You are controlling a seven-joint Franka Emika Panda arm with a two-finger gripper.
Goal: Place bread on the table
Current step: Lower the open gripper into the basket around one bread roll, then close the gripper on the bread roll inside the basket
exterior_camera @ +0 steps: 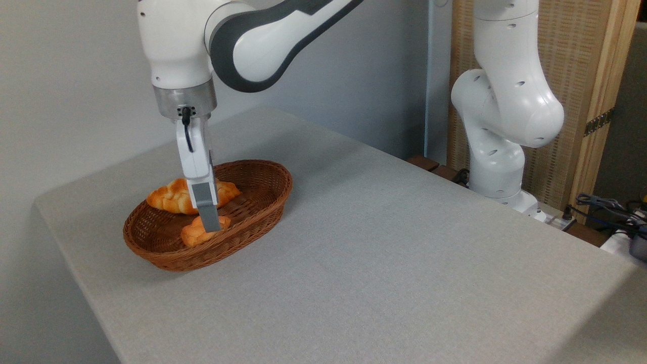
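Observation:
The bread [193, 234], a small orange-golden bun, lies in the near part of a brown wicker basket [263, 202]. My gripper [210, 225] points straight down into the basket, its grey fingertips at the bun's right-hand top. I see the fingers edge-on, one covering the other, so the gap between them is hidden. Whether they touch or grip the bun does not show. The table [384, 253] is a wide light-grey top; the basket stands on its left side.
A longer braided golden loaf [172, 196] lies in the far part of the basket, partly behind my gripper. The arm's white base [498, 167] stands past the table's far right edge, with cables [606, 205] beside it.

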